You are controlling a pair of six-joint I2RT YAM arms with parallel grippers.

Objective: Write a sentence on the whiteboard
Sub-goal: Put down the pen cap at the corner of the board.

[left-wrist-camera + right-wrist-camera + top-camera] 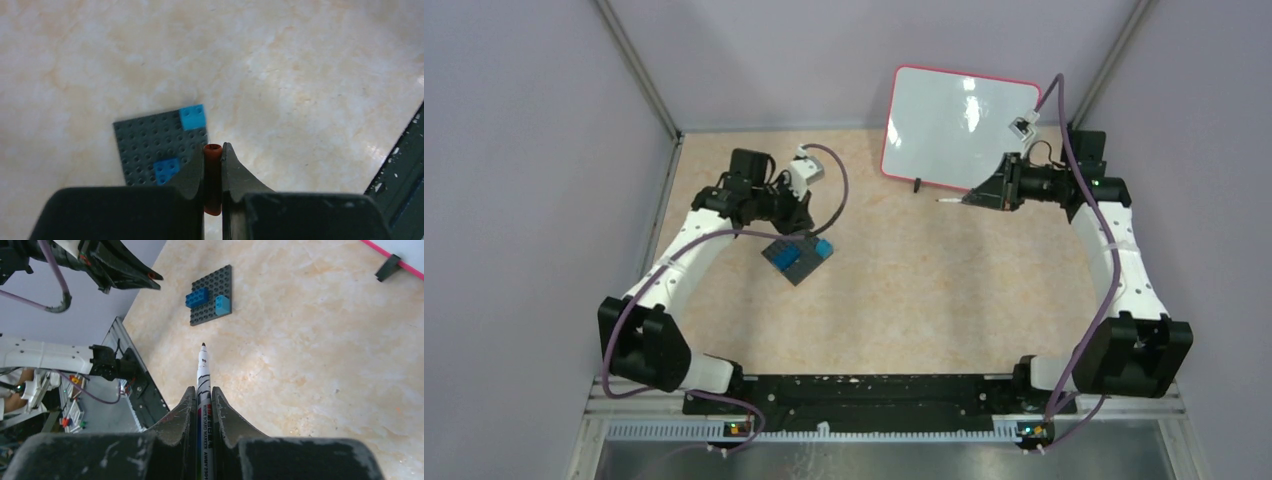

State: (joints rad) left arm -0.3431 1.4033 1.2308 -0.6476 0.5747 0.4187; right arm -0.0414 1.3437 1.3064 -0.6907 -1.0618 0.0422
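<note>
The right claw (203,391) was clamped on a marker (203,365), the barrel pinched between both fingers and the dark tip bare. Seen from above, it hung just in front of the lower edge of the whiteboard (954,120), with the tip pointing along that edge rather than at the face. The left claw (213,146) was clamped on a red cap (213,170), well to the left of the whiteboard and high above the desk near a studded plate (150,145).

The whiteboard stood propped at the back of the desk (904,300), just right of centre, and only one black foot showed clearly. No writing showed on its face, so the sentence was not yet begun.

Judging from this, the step in hand was bringing the uncapped marker to the whiteboard. The next move called for turning the wrist until the tip met the glossy face, high and toward the left so the whole sentence would fit. The pressure would need to be light, since a propped board might slide or tip back.

Counted: two claws, one marker, one cap and one whiteboard. There was also one studded plate, carrying two blue bricks.
</note>
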